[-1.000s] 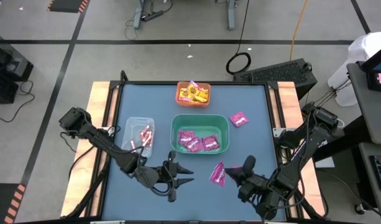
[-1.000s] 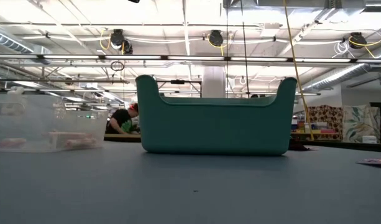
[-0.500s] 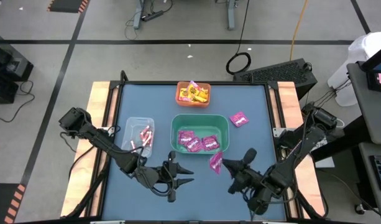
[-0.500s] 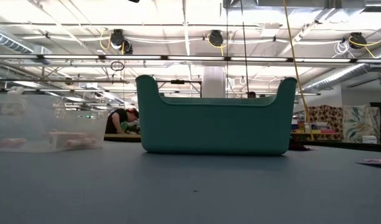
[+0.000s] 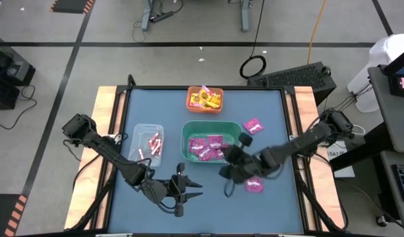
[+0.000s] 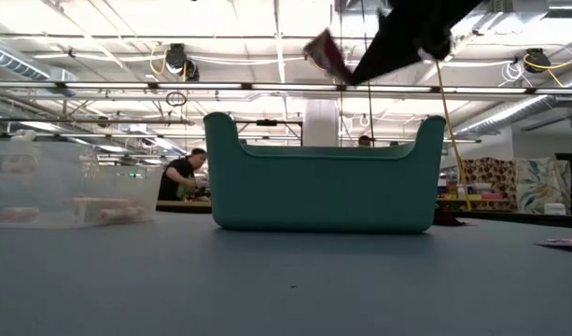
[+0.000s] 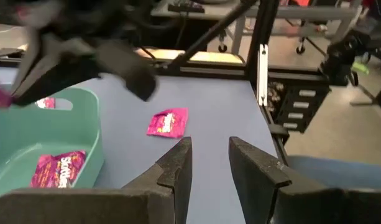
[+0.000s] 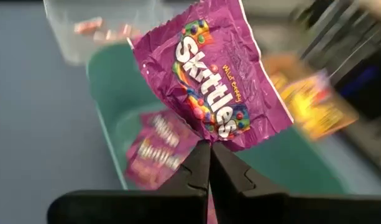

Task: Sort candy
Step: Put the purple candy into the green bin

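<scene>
My right gripper point(image 8: 209, 149) is shut on a magenta candy packet point(image 8: 209, 74). It holds the packet in the air over the green bin point(image 5: 184, 141), and the low view shows the packet point(image 6: 327, 54) high above the bin's rim. Several magenta packets lie in that bin. Two more lie flat on the table, one point(image 5: 253, 125) right of the bin and one point(image 5: 254, 185) nearer the front. My left gripper point(image 5: 192, 190) hovers open near the table's front edge, left of centre, with nothing between its fingers point(image 7: 178, 163). My right gripper pinches the packet's edge point(image 8: 206, 138) between its two fingertips. The fingers come from the table's right side, slanting a little downward. The packet sticks out beyond the fingertips, tilted and lifted clear, above the green bin's inside.
An orange bin point(image 5: 205, 99) with yellow packets stands at the far middle. A clear bin point(image 5: 147, 143) holding pink sticks sits left of the green bin. Bare blue table lies along the front and the right. People show in the room behind in the low view.
My right gripper has swung from the table's front right toward the green bin, rolling as it went. It has carried the magenta packet from near the front edge to above the bin. The packet on the table at front right has come into view.
</scene>
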Action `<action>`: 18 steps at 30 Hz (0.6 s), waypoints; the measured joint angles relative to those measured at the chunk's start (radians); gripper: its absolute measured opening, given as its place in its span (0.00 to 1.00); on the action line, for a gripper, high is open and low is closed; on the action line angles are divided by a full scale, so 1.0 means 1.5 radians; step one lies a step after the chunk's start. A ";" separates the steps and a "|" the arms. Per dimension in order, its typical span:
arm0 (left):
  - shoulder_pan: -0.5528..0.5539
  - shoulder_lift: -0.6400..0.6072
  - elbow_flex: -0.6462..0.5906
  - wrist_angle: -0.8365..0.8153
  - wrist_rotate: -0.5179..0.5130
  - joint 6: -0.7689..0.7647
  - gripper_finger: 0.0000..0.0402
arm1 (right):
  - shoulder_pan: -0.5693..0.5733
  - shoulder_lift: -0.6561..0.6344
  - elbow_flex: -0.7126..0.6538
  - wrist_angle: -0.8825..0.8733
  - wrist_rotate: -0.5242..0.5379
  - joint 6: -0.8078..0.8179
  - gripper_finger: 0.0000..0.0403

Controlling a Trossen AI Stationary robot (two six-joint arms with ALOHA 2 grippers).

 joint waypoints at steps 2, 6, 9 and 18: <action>-0.005 0.000 0.000 -0.010 0.000 0.000 0.28 | -0.039 0.000 0.000 0.000 -0.067 -0.002 0.00; -0.014 0.000 0.000 -0.014 0.000 0.000 0.28 | -0.104 0.000 0.000 -0.001 -0.136 -0.024 0.00; -0.015 0.000 0.000 -0.016 0.000 0.000 0.28 | -0.141 0.001 0.000 -0.005 -0.179 -0.020 0.00; -0.015 0.000 0.000 -0.025 0.000 -0.005 0.28 | -0.169 0.061 0.000 -0.006 -0.205 -0.018 0.00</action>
